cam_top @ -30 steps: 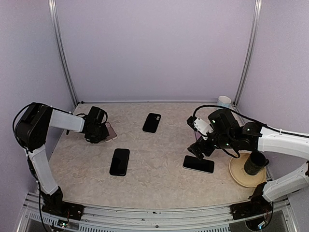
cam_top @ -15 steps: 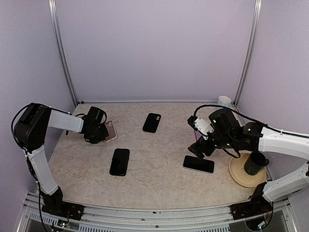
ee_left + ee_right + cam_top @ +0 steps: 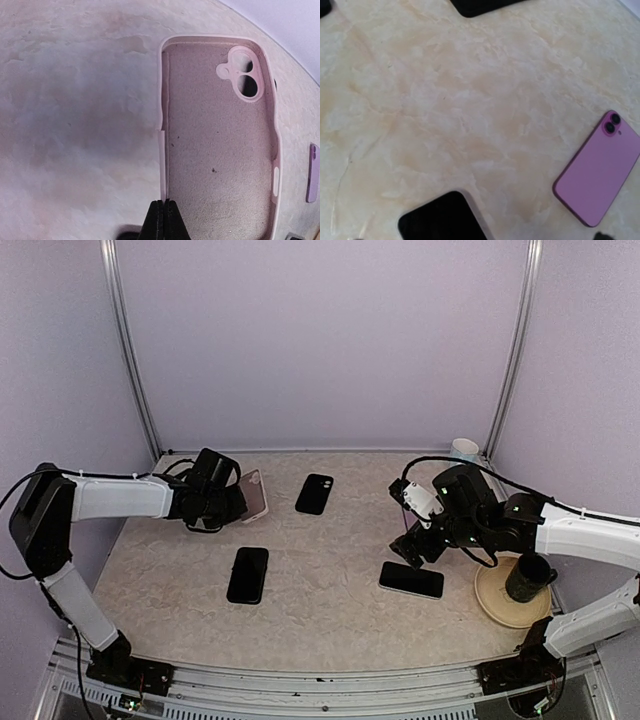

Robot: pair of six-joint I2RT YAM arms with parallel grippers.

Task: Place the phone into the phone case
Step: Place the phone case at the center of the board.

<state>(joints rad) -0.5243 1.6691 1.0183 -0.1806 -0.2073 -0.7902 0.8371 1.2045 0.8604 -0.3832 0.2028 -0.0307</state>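
Now your left gripper (image 3: 161,220) is pinched tight on the long side wall of the pink case (image 3: 220,135), so you are on the step of getting the case ready. The pink phone (image 3: 597,175) lies back-up on the table (image 3: 330,540), well apart from the case and near your right gripper (image 3: 412,546). Its fingers are spread wide with nothing in them.

Next, I think, you lay the case flat, open side up, then pick the pink phone up by its edges. Watch out: a black phone (image 3: 411,580) lies just beside the right gripper, and it could be grabbed by mistake. A front black phone (image 3: 248,574) and a back black phone (image 3: 315,493) lie between the arms, and a plate (image 3: 495,612) with a cup (image 3: 527,578) sits far right.
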